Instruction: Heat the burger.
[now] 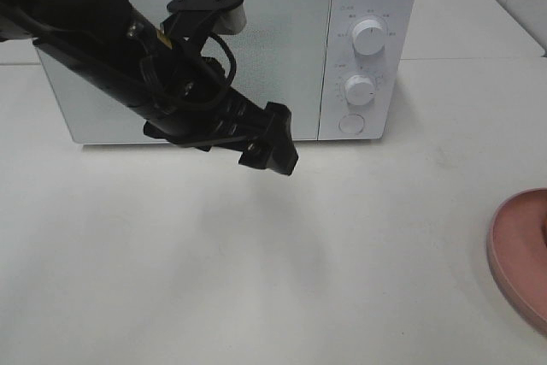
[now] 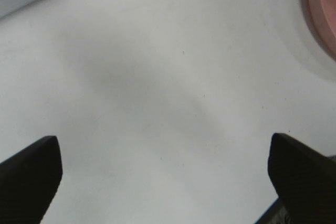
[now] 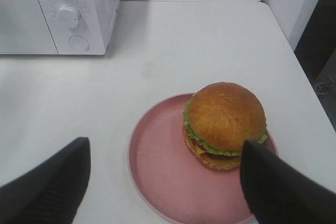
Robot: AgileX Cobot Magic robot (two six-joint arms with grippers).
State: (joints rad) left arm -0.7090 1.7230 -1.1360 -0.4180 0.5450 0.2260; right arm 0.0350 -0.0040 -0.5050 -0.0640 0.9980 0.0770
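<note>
The burger [image 3: 226,124], with a golden-brown bun, green lettuce and cheese, stands on the far side of a round pink plate [image 3: 157,171] in the right wrist view. My right gripper [image 3: 165,187] is open and empty above the near side of the plate, short of the burger; it is out of the high view. The white microwave [image 1: 256,49] stands at the back with its door shut. My left gripper [image 1: 273,156] hovers in front of the microwave door; in the left wrist view it [image 2: 165,177] is open wide and empty over bare table.
The pink plate shows at the right edge of the high view [image 1: 521,254] and in a corner of the left wrist view [image 2: 323,9]. The microwave has two knobs [image 1: 369,36] and a round button [image 1: 351,124]. The table's right edge [image 3: 310,87] lies close beyond the plate.
</note>
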